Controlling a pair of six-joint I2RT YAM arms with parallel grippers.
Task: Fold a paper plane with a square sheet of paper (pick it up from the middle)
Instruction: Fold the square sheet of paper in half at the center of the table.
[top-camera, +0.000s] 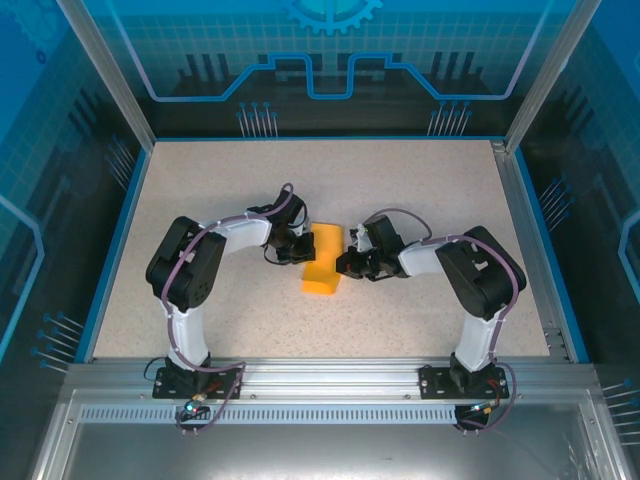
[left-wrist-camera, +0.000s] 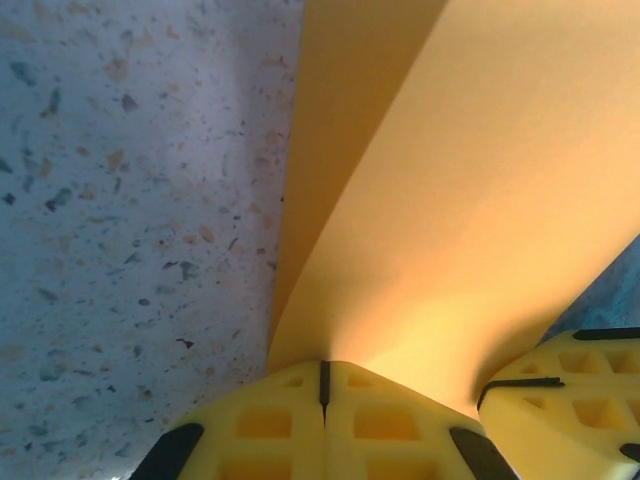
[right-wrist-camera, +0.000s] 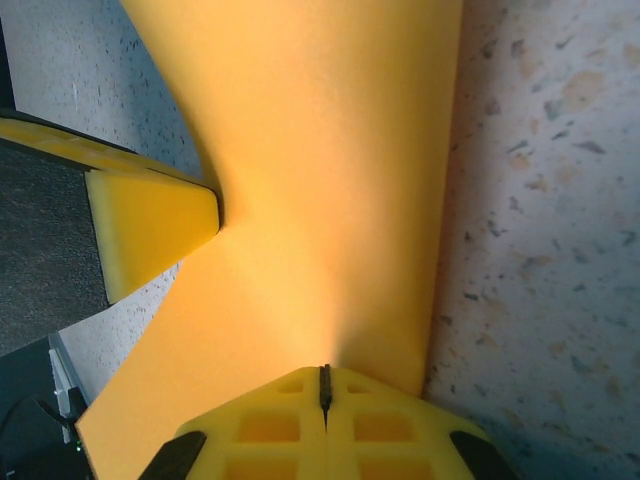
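The square sheet of paper (top-camera: 324, 268) is orange-yellow and sits mid-table, bent into a narrow upright fold between both grippers. My left gripper (top-camera: 304, 247) meets it from the left, and my right gripper (top-camera: 348, 262) from the right. In the left wrist view the left gripper (left-wrist-camera: 323, 365) is shut, with the paper (left-wrist-camera: 480, 200) rising out of its closed tips. The right gripper (right-wrist-camera: 324, 370) is likewise shut on the paper (right-wrist-camera: 320, 180) at its edge. The opposite arm's yellow fingers (right-wrist-camera: 150, 225) press against the sheet.
The speckled beige table (top-camera: 200, 200) has a blue rim, and an aluminium frame with transparent blue walls stands around it. Both arm bases sit on the metal rail (top-camera: 330, 375) at the near edge.
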